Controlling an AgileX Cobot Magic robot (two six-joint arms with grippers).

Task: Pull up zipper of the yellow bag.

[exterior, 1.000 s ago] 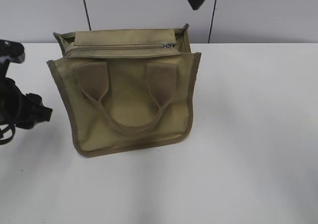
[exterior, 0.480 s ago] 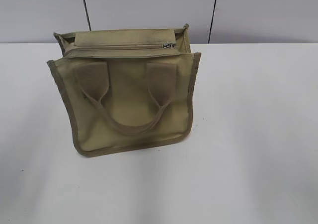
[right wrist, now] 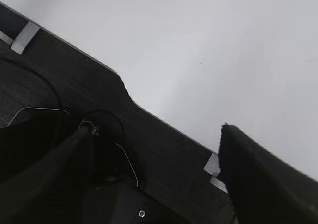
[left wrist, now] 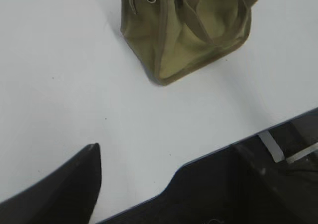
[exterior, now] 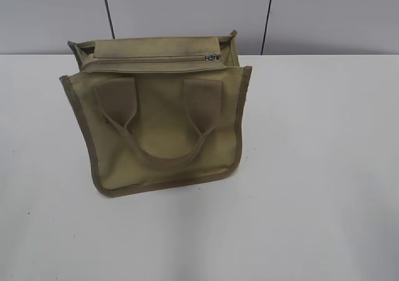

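On the white table (exterior: 312, 169), left of centre: the yellow bag (exterior: 159, 125), upright, untouched by either arm.
Zipper (exterior: 149, 59) runs along the bag's top, its silver slider (exterior: 211, 57) sitting at the right end of the line; one looped handle (exterior: 163, 150) hangs down the front face. Left gripper (left wrist: 164, 184) hangs well apart from the bag, over the table edge, fingers spread with nothing between. Right gripper (right wrist: 154, 174) likewise spread and empty, above the table edge, bag out of its view.
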